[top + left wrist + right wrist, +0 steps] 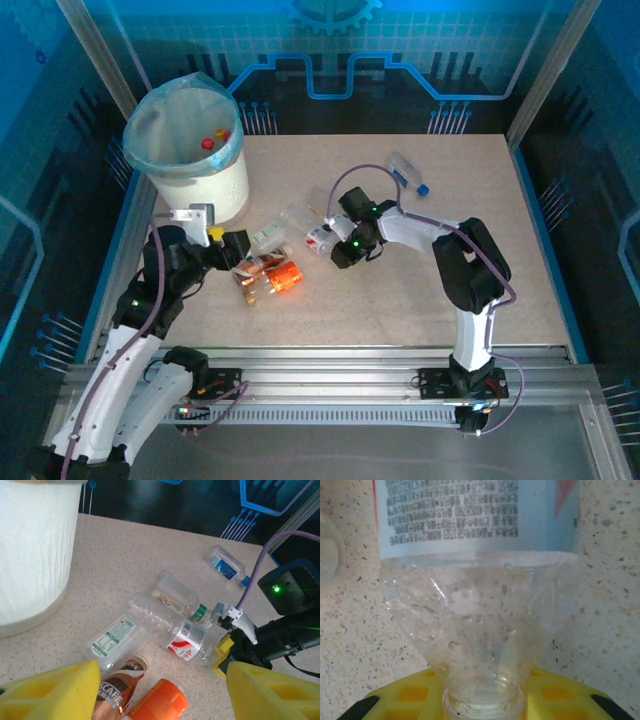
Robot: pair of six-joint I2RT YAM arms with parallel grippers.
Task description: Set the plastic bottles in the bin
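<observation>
The bin is a white bucket with a pale blue liner at the table's back left, with bottles inside it. My left gripper is open, its yellow fingers held high and clear of an orange-labelled bottle and a brown-labelled bottle lying on the table. My right gripper is shut on the neck of a clear bottle with a red and white label, which lies at mid-table. Nearby lie two more clear bottles, one with a green label and a crushed one.
A further clear bottle with a blue label and cap lies alone at the back right. The bin's white wall stands close behind the left gripper. Blue enclosure walls and metal posts ring the speckled table.
</observation>
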